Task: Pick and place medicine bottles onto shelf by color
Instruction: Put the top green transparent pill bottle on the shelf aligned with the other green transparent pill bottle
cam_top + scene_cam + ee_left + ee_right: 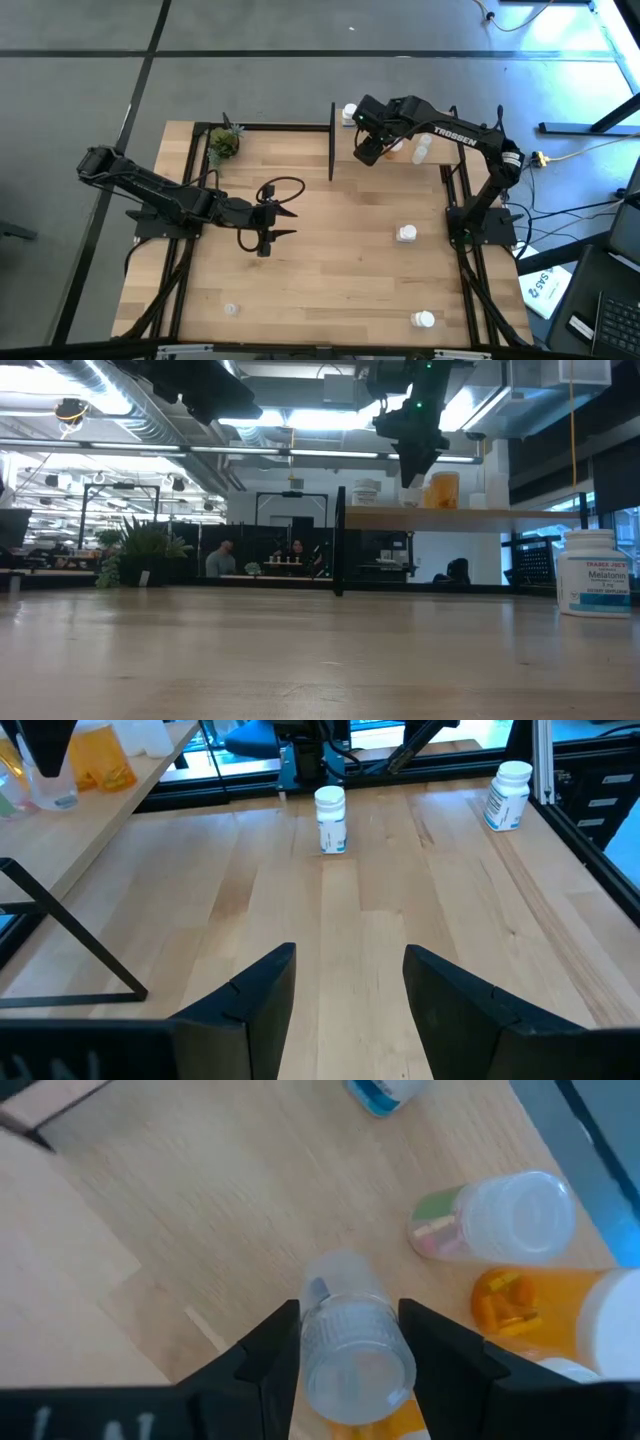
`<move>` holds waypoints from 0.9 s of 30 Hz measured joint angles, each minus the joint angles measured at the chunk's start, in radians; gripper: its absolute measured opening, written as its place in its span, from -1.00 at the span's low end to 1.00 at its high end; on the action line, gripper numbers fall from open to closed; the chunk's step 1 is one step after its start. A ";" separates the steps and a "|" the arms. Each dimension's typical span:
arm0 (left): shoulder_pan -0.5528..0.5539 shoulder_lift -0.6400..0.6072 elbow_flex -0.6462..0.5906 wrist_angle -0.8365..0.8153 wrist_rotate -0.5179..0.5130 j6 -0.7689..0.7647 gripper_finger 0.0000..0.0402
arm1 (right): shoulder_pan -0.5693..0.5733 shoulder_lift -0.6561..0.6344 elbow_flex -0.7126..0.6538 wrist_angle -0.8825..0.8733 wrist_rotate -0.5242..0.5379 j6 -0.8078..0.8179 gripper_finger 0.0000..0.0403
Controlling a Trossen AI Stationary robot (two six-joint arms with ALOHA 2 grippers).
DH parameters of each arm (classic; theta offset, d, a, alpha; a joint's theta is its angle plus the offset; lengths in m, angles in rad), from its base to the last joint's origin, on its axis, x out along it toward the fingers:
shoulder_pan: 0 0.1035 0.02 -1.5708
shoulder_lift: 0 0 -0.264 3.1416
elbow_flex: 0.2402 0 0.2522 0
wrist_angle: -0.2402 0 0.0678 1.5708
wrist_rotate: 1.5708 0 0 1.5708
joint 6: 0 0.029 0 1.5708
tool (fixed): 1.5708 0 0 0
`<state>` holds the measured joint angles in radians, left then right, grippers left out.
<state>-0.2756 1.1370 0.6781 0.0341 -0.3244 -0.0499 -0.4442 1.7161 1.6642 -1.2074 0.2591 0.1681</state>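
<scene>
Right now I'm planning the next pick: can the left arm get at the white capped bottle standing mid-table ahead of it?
Probably yes: the left gripper stands open, facing the white bottle, with only bare wooden tabletop between.

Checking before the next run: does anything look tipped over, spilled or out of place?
Nothing stands out. The white pill bottles on the light wooden tabletop stand upright, and the raised wooden shelf looks level. No spill shows.
</scene>
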 joint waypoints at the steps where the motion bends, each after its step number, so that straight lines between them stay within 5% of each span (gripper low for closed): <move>1: 0.000 0.000 0.000 0.000 0.000 0.000 -0.10 | 0.000 0.000 0.000 -0.002 -0.001 -0.019 -0.19; 20: 0.000 0.000 0.000 0.000 0.000 0.000 -0.10 | 0.000 -0.003 -0.046 0.040 0.008 -0.051 -0.18; 27: 0.000 0.000 0.000 0.000 0.000 0.000 -0.10 | 0.000 0.003 -0.031 0.030 -0.004 -0.069 -0.04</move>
<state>-0.2752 1.1370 0.6781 0.0345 -0.3244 -0.0494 -0.4442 1.7187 1.6336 -1.1770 0.2546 0.0991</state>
